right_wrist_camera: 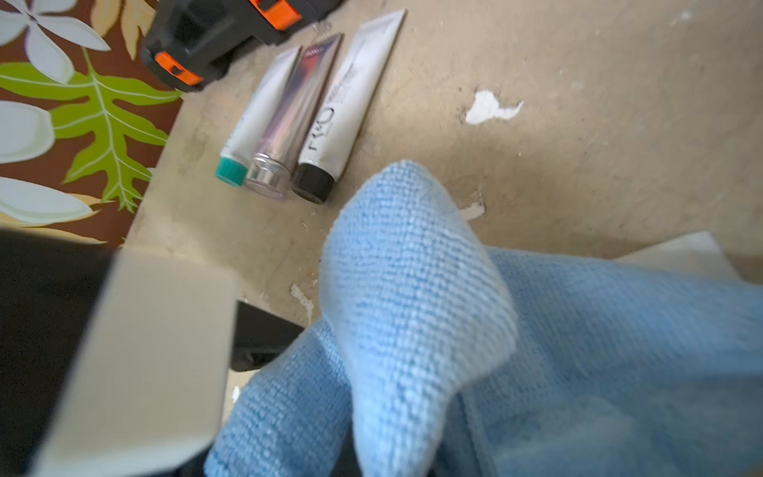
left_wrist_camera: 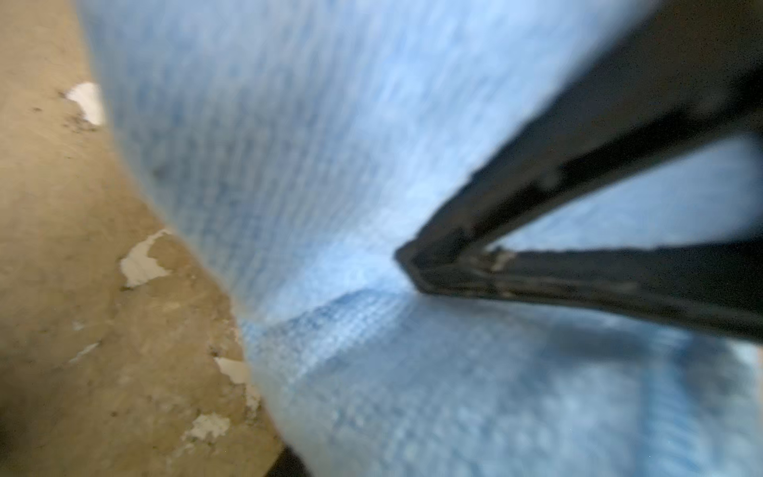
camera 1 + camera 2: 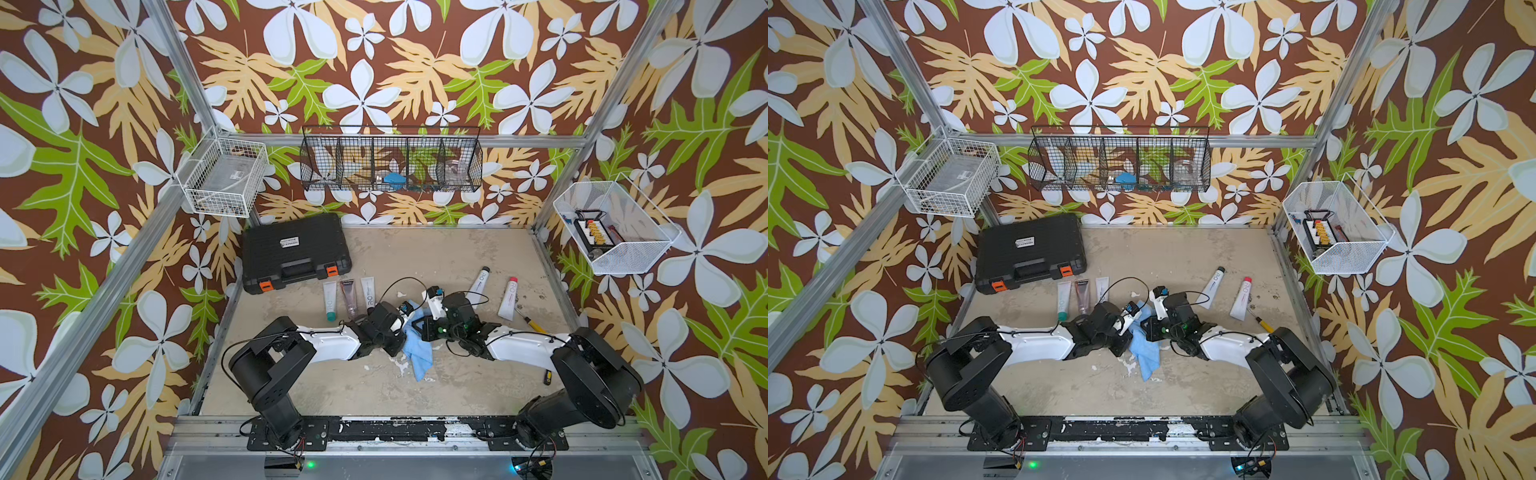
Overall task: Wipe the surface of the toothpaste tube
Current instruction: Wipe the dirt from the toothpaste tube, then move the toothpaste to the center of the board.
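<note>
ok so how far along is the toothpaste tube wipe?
Done: blue cloth is fetched and bunched between left gripper and right gripper. In hand: right is shut at the cloth; any tube inside it is hidden, so wiping can't be confirmed. Remaining: three tubes beside the black case and two tubes farther right lie on the table, apart from the cloth.

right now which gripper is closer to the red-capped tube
Right. The right gripper is at the edge of the blue cloth on the side toward the red-capped tube; the left gripper is at the cloth's opposite edge, farther away.
</note>
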Motion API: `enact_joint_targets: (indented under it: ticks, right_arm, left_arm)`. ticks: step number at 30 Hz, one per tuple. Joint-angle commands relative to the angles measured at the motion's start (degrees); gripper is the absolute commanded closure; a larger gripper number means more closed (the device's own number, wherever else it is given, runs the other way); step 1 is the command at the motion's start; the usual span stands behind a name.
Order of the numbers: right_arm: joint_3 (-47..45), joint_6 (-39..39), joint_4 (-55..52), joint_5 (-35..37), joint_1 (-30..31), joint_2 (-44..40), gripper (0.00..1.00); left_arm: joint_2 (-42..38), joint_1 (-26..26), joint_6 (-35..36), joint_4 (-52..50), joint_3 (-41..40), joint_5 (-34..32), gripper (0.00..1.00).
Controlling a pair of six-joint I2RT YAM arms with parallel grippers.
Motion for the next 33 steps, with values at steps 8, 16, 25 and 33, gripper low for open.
enact_joint_targets:
  ticks: [8, 16, 25, 33]
  right_arm:
    - [4.5, -4.9, -15.0, 2.3, -7.2, -17.4, 1.00]
    - [4.2, -6.9, -19.9, 3.2, -12.4, -26.9, 1.00]
    - [2.7, -7.0, -20.6, 1.7, -15.2, -29.1, 1.00]
    - [2.8, -8.1, -22.5, 2.5, -17.8, -31.8, 1.00]
  left_arm:
    - [-0.8, 0.1, -20.1, 1.4, 2.6, -13.9, 0.74]
    - [3.8, 0.1, -33.3, -4.8, 9.0, -22.5, 0.75]
    - [8.0, 0.1, -42.5, -13.4, 14.3, -30.2, 0.75]
    - [12.5, 0.1, -47.8, -14.9, 17.0, -27.8, 0.73]
